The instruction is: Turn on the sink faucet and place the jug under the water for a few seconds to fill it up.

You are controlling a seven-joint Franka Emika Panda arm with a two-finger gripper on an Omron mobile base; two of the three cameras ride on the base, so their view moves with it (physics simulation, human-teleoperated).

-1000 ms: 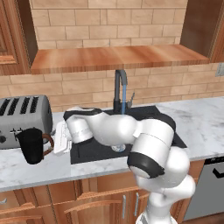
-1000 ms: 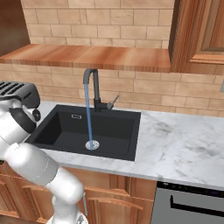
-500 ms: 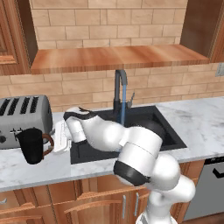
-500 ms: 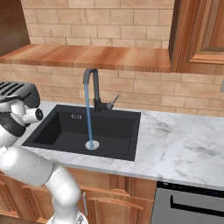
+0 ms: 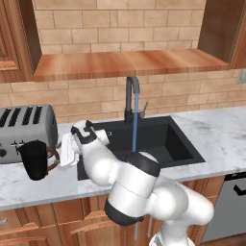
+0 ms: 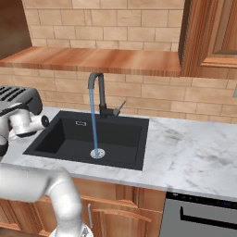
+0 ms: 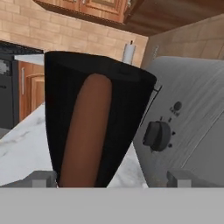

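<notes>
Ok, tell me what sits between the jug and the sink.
In the left base view, the gripper and the arm's wrist sit between the jug and the sink, over marble counter.

No text, label or number can be read anywhere.

Place: a rendered home kitchen.
Signs: black sink (image 6: 69,139) in a white marble table (image 6: 194,157), gooseneck faucet (image 6: 98,92), silver toaster (image 5: 26,132), brick backsplash (image 5: 120,24), wooden cabinets (image 6: 213,32).
</notes>
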